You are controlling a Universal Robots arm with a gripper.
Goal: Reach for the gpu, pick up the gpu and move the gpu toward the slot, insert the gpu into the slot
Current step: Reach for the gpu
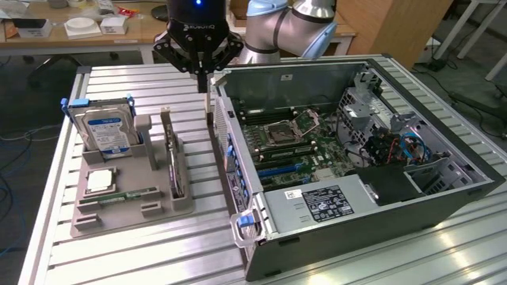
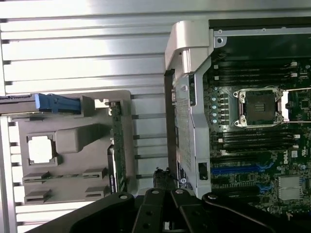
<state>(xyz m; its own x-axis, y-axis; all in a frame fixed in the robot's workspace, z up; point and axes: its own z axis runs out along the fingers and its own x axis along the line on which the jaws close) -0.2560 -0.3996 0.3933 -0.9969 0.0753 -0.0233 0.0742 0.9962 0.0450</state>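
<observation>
Currently unheld: gpu (image 1: 173, 166) standing on edge in grey holder (image 1: 127, 222), beside open computer case (image 1: 357, 237).
Stood upright presumably for pinching along top edge (a guess); farther back, gripper (image 1: 204, 83) pressed together, empty, hovering over gap between holder and case.

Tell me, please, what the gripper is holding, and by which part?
Nothing: the gripper is shut on nothing, and the gpu stands untouched in the grey holder.

Arm (image 1: 287, 27) past exterior view's top edge; hard drive (image 2: 19, 105) edge-cropped
</observation>
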